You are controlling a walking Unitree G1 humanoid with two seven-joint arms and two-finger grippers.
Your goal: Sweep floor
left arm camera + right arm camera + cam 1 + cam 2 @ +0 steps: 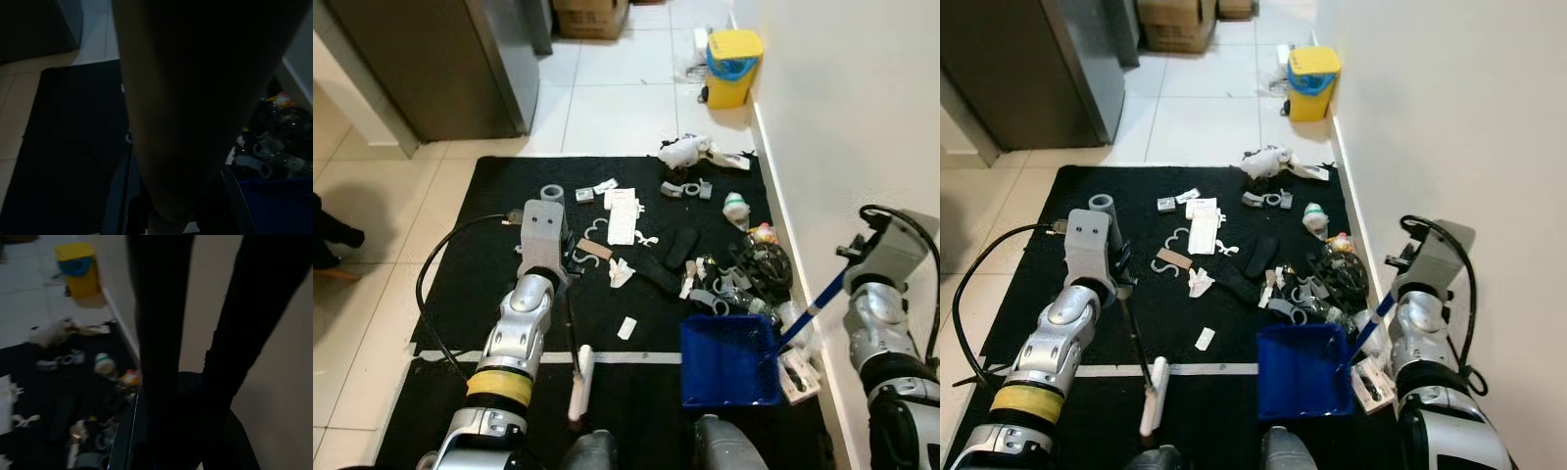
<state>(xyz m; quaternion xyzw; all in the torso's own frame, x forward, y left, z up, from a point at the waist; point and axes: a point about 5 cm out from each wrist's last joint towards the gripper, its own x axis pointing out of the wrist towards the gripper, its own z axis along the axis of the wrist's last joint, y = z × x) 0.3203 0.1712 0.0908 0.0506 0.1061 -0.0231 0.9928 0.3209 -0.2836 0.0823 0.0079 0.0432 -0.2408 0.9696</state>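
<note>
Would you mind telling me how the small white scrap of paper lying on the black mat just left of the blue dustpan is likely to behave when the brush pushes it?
The white scrap looks thin and flat, so it is probably very light and may flutter or skip rather than slide steadily. Lying flat on the black mat, which looks textured, it might cling or slip under the bristles. It seems unlikely to roll toward the blue dustpan.

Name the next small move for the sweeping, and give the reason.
Probably draw the white-headed brush in the left gripper toward the blue plastic dustpan: scraps such as the small white paper piece lie on the black mat between them.
</note>
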